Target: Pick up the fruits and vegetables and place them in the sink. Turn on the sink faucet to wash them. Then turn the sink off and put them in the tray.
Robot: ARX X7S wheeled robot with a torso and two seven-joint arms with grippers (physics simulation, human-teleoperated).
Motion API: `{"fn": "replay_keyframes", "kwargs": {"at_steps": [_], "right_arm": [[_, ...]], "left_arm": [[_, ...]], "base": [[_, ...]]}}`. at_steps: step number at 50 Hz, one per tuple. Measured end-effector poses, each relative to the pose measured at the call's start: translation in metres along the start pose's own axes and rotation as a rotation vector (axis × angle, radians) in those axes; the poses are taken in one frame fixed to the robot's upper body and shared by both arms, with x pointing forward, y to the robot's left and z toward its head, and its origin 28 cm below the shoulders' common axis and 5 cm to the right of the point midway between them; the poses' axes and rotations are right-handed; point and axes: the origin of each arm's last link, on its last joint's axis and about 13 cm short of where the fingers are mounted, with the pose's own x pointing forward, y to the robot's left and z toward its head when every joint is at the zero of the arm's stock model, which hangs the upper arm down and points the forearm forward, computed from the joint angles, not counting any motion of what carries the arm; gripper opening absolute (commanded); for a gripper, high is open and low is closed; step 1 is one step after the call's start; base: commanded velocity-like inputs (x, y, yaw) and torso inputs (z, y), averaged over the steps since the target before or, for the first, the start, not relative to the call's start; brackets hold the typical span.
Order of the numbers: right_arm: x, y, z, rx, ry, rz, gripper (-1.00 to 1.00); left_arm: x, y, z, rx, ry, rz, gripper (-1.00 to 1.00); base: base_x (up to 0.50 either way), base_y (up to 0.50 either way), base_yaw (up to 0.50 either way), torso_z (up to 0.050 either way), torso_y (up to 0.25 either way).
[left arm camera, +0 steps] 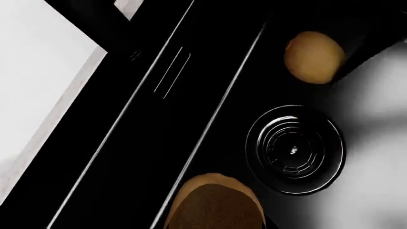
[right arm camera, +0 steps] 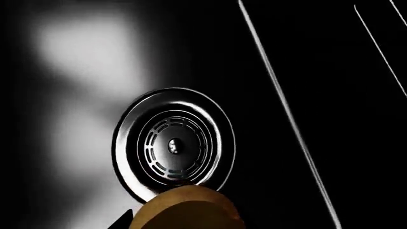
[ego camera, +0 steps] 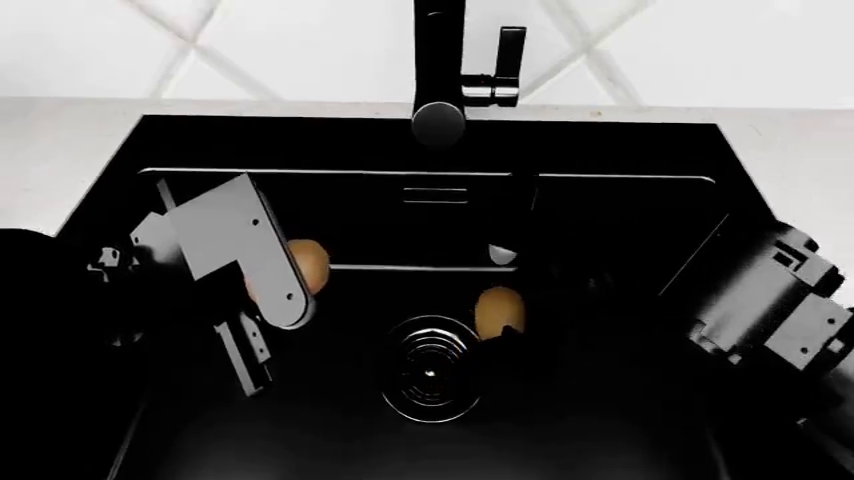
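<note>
Both arms reach down into the black sink [ego camera: 627,220]. The orange-tan potato-like piece [ego camera: 310,264] sits right at my left gripper [ego camera: 283,288]. In the left wrist view it [left arm camera: 215,205] fills the jaw area and looks held off the floor. Another orange-tan potato-like piece is beside the ringed drain [ego camera: 430,372], at the dark tips of my right gripper [ego camera: 515,346]. Seen from the right wrist, this piece [right arm camera: 188,210] overlaps the drain [right arm camera: 173,145]; the black fingers merge with the basin. The faucet [ego camera: 438,110] stands at the back, its lever [ego camera: 509,60] upright. The tray is out of view.
White counter [ego camera: 54,150] surrounds the basin, with a tiled wall behind. A thin ledge line [ego camera: 400,173] runs along the sink's back wall. The piece at my right gripper also shows in the left wrist view, past the drain [left arm camera: 296,149].
</note>
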Motion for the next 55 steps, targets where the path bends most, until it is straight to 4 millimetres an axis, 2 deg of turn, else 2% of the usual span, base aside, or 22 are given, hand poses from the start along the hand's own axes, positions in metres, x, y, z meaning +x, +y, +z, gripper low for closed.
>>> {"fn": "replay_keyframes", "kwargs": {"at_steps": [16, 35, 40, 48, 55], "right_arm": [[-0.029, 0.008, -0.005, 0.01, -0.03, -0.092, -1.0], [-0.051, 0.009, 0.003, 0.005, -0.075, -0.201, -1.0], [-0.054, 0.008, 0.006, 0.003, -0.088, -0.228, -1.0], [-0.058, 0.006, 0.012, -0.006, -0.108, -0.266, -1.0], [-0.063, 0.005, 0.016, -0.015, -0.123, -0.289, -1.0]], "left_arm": [[-0.002, 0.0, -0.001, -0.002, 0.003, 0.001, -1.0], [-0.005, -0.002, 0.0, 0.002, -0.001, 0.002, -1.0], [-0.006, -0.002, 0.001, 0.006, -0.005, 0.002, -1.0], [-0.011, -0.003, 0.003, 0.015, -0.021, 0.013, -1.0], [-0.023, 0.0, 0.012, 0.024, -0.051, 0.042, -1.0]], "base": [[0.0, 0.0, 0.0, 0.0, 0.25], [0.0, 0.0, 0.0, 0.0, 0.25], [-0.05, 0.0, 0.0, 0.0, 0.009], [-0.49, -0.02, 0.0, 0.0, 0.0], [-0.5, -0.03, 0.0, 0.0, 0.0]]}}
